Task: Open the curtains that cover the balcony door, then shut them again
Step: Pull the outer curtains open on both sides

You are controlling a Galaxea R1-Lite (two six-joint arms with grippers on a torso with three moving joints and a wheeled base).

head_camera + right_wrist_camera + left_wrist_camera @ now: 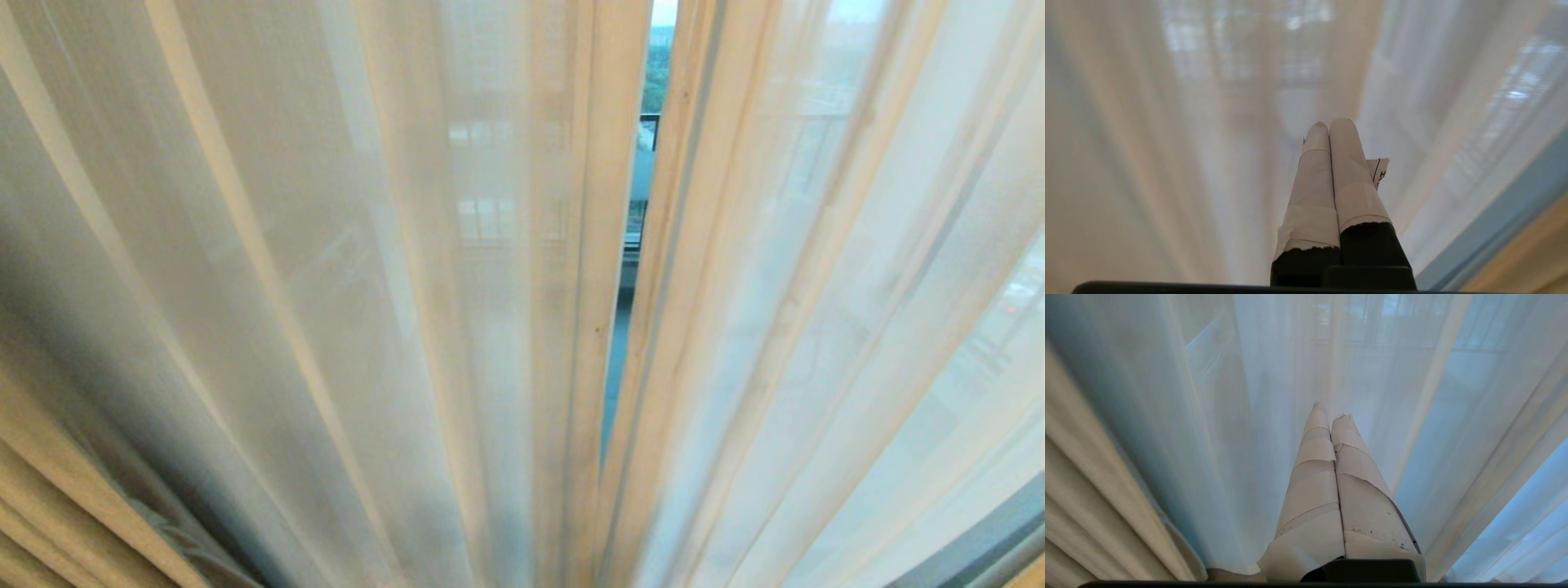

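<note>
I'm looking at the curtains (408,310) close up in the head view: thin see-through white sheer panels in long pleats, filling nearly the whole pic. They're hanging almost shut, w/ a narrow vertical gap (641,245) just right of centre where the two hemmed edges aren't quite meeting. Thru that gap I'm seeing a strip of the balcony door glass (635,204), w/ dark railing, greenery and sky beyond it. Faint bldg shapes are showing thru the sheer fabric too. At the lower left corner a heavier opaque cream textured drape (49,498) is bunching in thick folds beside the sheer layer. At the lower right a dark grey frame edge (980,547) is cutting across the corner.

Neither arm is showing in the head view. In the left wrist view the left pincer (1329,410), its fingers wrapped in off-white tape, is clenched tip to tip w/ nothing between them, pointing at the sheer folds. In the right wrist view the right pincer (1331,124), also taped white over black, is clenched and empty as well, facing the sheer layer; I can't tell whether either tip is touching the fabric.
</note>
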